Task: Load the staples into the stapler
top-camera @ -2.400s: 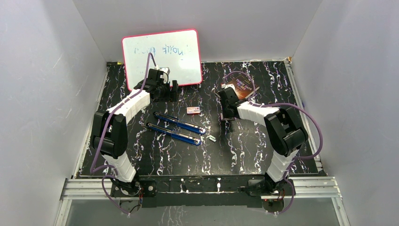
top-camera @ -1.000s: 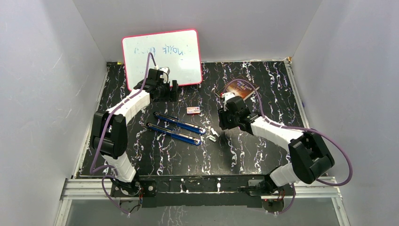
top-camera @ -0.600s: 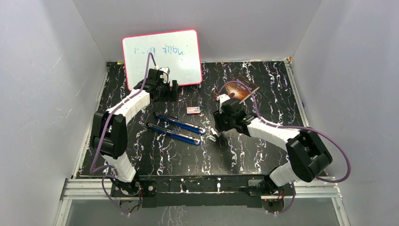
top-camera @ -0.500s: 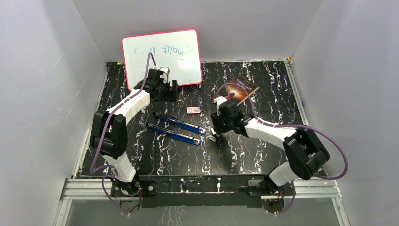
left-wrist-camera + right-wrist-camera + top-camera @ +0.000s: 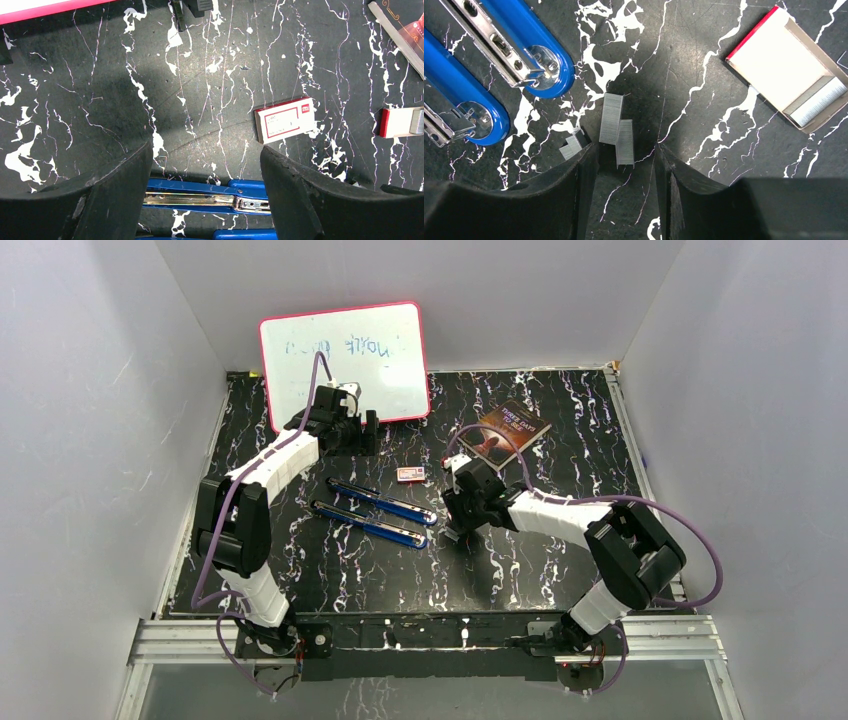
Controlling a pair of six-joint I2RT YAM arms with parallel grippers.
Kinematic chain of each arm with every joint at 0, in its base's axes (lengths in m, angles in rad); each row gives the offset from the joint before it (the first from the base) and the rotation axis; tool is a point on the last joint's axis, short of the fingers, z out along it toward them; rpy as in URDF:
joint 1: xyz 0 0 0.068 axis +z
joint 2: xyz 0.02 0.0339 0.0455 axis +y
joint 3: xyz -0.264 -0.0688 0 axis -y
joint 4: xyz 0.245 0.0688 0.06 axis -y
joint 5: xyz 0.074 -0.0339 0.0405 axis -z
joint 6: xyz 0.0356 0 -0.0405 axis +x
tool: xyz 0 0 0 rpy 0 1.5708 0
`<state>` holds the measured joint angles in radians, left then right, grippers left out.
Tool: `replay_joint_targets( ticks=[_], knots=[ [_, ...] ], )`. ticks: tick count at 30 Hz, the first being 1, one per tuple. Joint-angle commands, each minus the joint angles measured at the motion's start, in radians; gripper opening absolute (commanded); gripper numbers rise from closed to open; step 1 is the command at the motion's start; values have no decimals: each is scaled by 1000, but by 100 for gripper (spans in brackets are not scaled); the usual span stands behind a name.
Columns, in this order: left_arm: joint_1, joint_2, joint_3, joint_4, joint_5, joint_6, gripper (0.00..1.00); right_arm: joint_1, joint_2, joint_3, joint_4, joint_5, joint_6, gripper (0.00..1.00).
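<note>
Staples lie untouched between right tool's part-open jaws.

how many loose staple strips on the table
3: two strips touching side by side, partly inside the right gripper; one short piece beside its finger. More sit in the open tray.

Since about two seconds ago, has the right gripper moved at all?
Yes. The right gripper has swung left and nearer, away from the book, and now hangs open over the staples beside the blue stapler.
</note>
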<state>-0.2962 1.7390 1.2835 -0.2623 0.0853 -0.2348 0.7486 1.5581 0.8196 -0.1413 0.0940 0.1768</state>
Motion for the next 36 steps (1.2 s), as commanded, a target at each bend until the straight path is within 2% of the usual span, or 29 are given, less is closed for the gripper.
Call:
replay_joint_targets(
  ticks=[1,27,36],
  knots=[
    [5,-48,5,-18,-7,12,77,14,5,46,-19,27,-16,53],
    [6,-48,7,-20,-5,12,77,32,-69,-16,-111,-3,-40,54],
    [5,-48,6,-20,-10,14,77,32,-36,5,-77,103,1,53]
  ],
)
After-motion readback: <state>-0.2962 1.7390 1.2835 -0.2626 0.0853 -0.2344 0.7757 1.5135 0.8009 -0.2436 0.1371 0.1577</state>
